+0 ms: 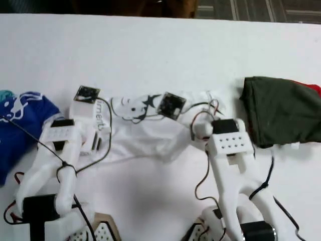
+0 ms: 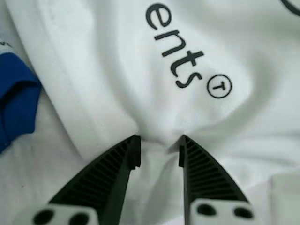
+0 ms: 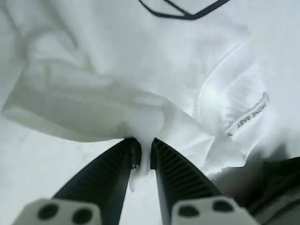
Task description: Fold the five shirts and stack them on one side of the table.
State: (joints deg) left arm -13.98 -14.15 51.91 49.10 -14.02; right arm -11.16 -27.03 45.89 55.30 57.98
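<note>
A white shirt (image 1: 145,130) with black print lies crumpled mid-table between both arms. My left gripper (image 1: 100,140) sits at the shirt's left edge; in the left wrist view its fingertips (image 2: 159,145) pinch a bunched fold of the white shirt (image 2: 117,70) just below the printed letters. At the shirt's right edge is my right gripper (image 1: 200,128). Its jaws (image 3: 143,152) are nearly together, with a thin fold of the white shirt (image 3: 117,61) between them, near the collar label. A crumpled blue shirt (image 1: 22,120) lies at the left. A folded dark green shirt (image 1: 281,110) lies at the right.
A red garment (image 1: 313,88) peeks out from under the dark green shirt's far corner. The blue shirt's cuff (image 2: 16,108) lies close beside the left gripper. White table (image 1: 160,50) stretches open behind the shirts. Cables trail from both arms.
</note>
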